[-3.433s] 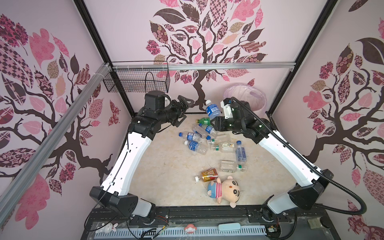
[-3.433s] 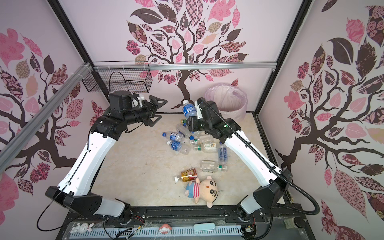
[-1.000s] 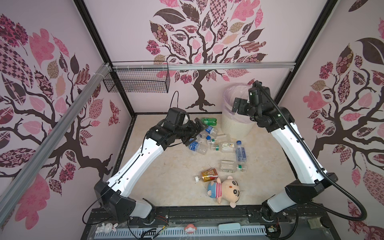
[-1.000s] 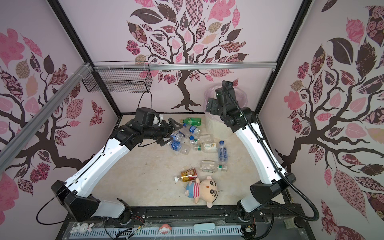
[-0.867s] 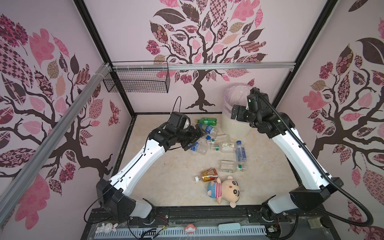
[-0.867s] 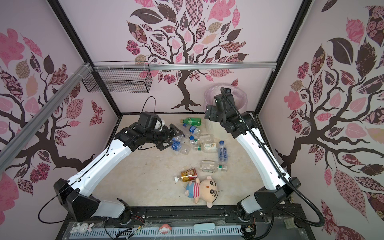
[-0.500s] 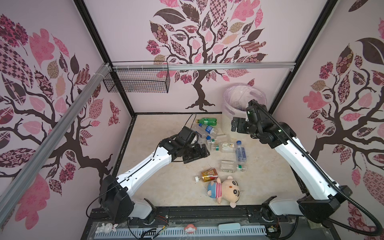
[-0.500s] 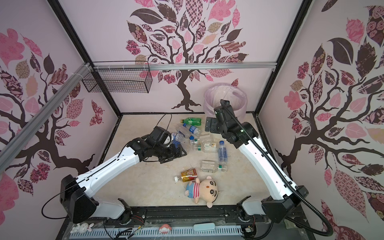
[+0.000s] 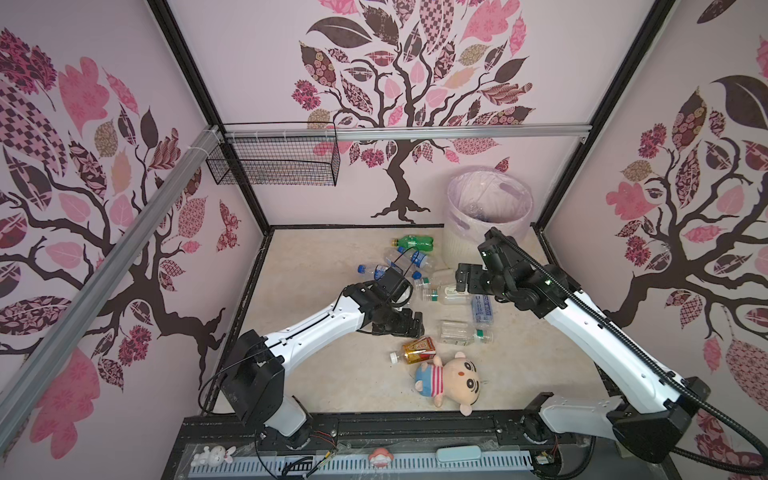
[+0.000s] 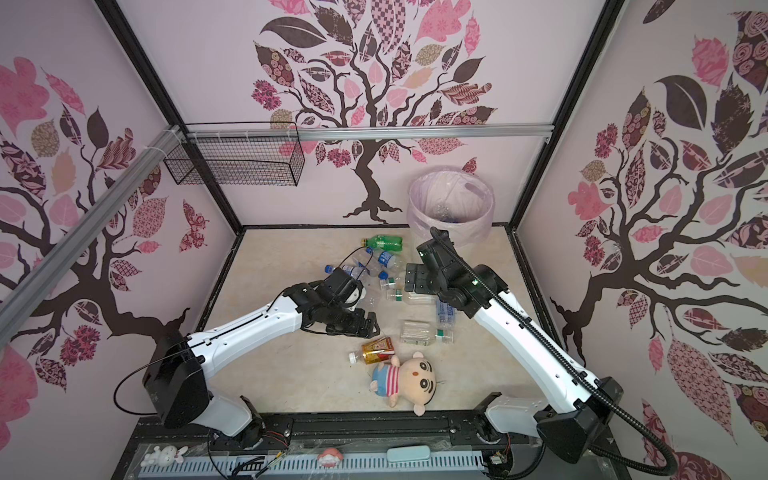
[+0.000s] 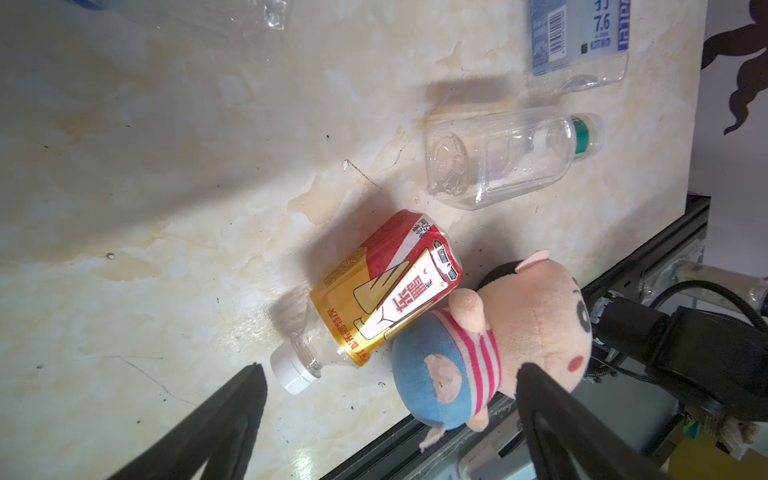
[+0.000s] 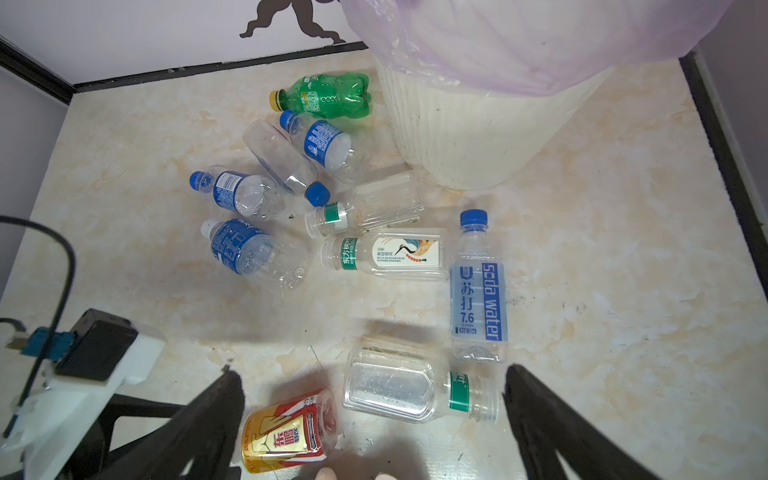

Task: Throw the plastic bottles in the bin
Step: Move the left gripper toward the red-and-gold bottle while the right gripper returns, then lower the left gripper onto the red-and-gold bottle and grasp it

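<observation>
While both robot arms are reaching over the beige marble-look table (image 9: 311, 291), many small plastic bottles (image 12: 326, 143) are lying on their sides in the middle of it. The round cream-white ribbed plastic bin (image 9: 456, 252) with a pale pink bag is standing in the far right corner, just beside the pile. The left gripper (image 11: 390, 368) is hovering low with its two black fingers (image 11: 224, 424) spread wide apart, and it is holding nothing. Just in front of those fingers the small bottle with a red and yellow label and a white cap (image 11: 386, 291) is lying down, touching the plush doll in a pink striped shirt (image 11: 511, 328). The right gripper (image 12: 372, 370) is also hanging wide open and holding nothing, floating above the bottles near the front of the bin. Below it the clear square bottle with a green neck ring (image 12: 399, 390) is lying a little apart from the pile. The tall clear bottle with a blue cap and a blue soda water label (image 12: 478, 299) is lying just beside it. The green plastic bottle with a yellow cap (image 12: 328, 95) is lying at the far end, close to the bin's wall. In both top views some clear bottles are showing inside the bin.
</observation>
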### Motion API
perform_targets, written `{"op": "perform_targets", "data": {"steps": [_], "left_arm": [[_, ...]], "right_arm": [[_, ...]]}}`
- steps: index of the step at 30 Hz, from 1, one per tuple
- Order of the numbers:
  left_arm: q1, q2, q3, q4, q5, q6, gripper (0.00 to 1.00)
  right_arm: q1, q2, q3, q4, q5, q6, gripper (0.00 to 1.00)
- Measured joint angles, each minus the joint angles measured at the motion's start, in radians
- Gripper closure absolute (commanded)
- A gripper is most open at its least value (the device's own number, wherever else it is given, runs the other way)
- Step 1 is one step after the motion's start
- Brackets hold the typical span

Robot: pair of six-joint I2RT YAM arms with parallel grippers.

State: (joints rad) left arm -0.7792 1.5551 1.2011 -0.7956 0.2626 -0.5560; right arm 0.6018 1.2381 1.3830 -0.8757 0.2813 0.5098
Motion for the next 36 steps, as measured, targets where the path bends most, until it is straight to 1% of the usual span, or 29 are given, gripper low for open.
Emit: {"op": "perform_targets", "data": {"steps": [5,11,22,31,36], "left_arm": [[-0.024,0.063,0.0,0.0,-0.021,0.035,0.03],[-0.076,0.092,0.0,-0.006,-0.054,0.064,0.03],[-0.083,0.134,-0.026,-0.012,-0.105,0.088,0.03],[-0.125,0.145,-0.026,-0.013,-0.122,0.094,0.03],[-0.133,0.171,-0.025,-0.027,-0.148,0.091,0.03]], "right_arm": [[0.0,-0.051,-0.023,-0.003,-0.007,0.041,0.0],[-0.001,-0.069,-0.041,-0.003,-0.006,0.063,0.0],[-0.001,-0.069,-0.047,-0.003,-0.005,0.071,0.0],[-0.003,-0.069,-0.052,-0.003,0.005,0.078,0.0],[-0.023,-0.074,-0.054,-0.003,0.006,0.077,0.0]]}}
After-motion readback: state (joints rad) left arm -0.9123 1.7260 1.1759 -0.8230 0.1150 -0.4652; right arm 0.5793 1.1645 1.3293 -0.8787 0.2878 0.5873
